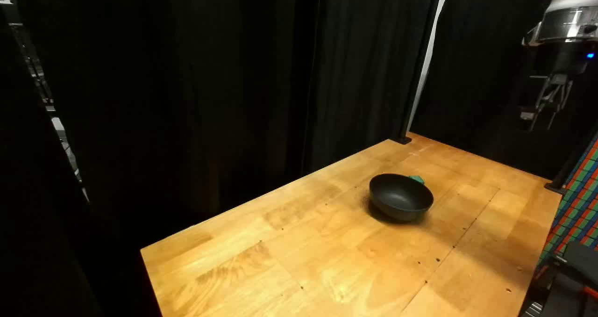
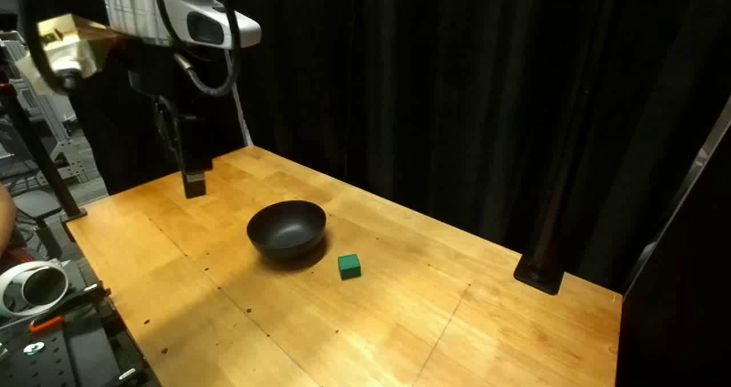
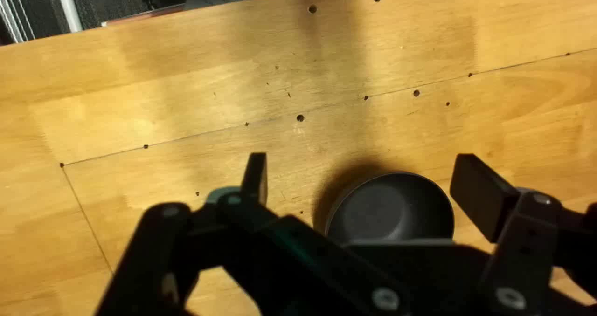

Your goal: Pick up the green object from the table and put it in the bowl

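Observation:
The green object is a small green block (image 2: 349, 266) on the wooden table, a short way from the bowl. In an exterior view it is partly hidden behind the bowl, and a green corner (image 1: 416, 179) shows past the rim. The bowl is round, black and matte (image 2: 285, 249); it stands upright and also shows in an exterior view (image 1: 401, 210). In the wrist view the bowl (image 3: 426, 209) is empty and partly covered by the gripper body. My gripper (image 3: 361, 176) is open with nothing between its fingers. It hangs well above the table (image 2: 195, 186), also in an exterior view (image 1: 541, 126). The block is out of the wrist view.
The wooden table (image 1: 299, 256) has black curtains (image 2: 434, 107) along its far sides. Black post feet (image 2: 539, 274) stand on its edges. A dark cart with a white round part (image 2: 35, 290) stands beside the table. The table edge (image 3: 186, 12) shows in the wrist view.

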Tool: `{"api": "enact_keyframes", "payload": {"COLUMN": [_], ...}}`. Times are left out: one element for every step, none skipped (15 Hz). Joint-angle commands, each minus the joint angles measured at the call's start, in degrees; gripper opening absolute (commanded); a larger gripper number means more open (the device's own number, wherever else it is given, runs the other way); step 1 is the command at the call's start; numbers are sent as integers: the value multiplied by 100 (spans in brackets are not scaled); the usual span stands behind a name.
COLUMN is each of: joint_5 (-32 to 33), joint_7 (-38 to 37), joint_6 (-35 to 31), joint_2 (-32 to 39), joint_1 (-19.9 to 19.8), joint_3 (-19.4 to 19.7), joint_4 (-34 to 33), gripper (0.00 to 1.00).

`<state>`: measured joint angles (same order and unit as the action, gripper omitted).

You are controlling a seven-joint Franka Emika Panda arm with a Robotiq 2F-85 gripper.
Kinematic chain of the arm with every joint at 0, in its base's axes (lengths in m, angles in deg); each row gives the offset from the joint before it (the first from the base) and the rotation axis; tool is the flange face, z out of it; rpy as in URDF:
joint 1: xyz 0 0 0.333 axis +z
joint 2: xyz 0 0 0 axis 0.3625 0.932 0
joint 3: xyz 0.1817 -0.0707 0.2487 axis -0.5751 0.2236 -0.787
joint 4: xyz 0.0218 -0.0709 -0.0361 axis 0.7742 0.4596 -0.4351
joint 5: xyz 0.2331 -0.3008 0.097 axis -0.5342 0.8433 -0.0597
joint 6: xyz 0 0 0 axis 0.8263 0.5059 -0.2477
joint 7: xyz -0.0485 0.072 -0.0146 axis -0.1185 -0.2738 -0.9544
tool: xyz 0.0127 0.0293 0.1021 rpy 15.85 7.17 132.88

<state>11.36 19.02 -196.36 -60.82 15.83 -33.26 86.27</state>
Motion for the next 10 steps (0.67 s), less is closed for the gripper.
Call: {"api": "enact_keyframes", "payload": {"joint_5": [-26, -26, -26, -26, -83, -133, -159, -191, -227, -235], "joint_7": [23, 23, 23, 23, -150, -469, -631, -824, -1004, -1166], "joint_6": [8, 8, 8, 8, -178, -685, -976, -1379, -1719, -2080], "joint_2": [6, 2, 1, 1, 217, 491, 693, 1047, 1357, 1732], "joint_1": [-70, -70, -70, -70, -54, -65, -64, -57, -58, -59], "joint_3": [-65, -65, -64, -64, -102, -165, -191, -215, -239, -267], "joint_4": [-30, -52, -64, -65, -93, -80, -106, -189, -269, -373], "gripper": [100, 100, 100, 100, 100, 100, 100, 100, 100, 100]}}
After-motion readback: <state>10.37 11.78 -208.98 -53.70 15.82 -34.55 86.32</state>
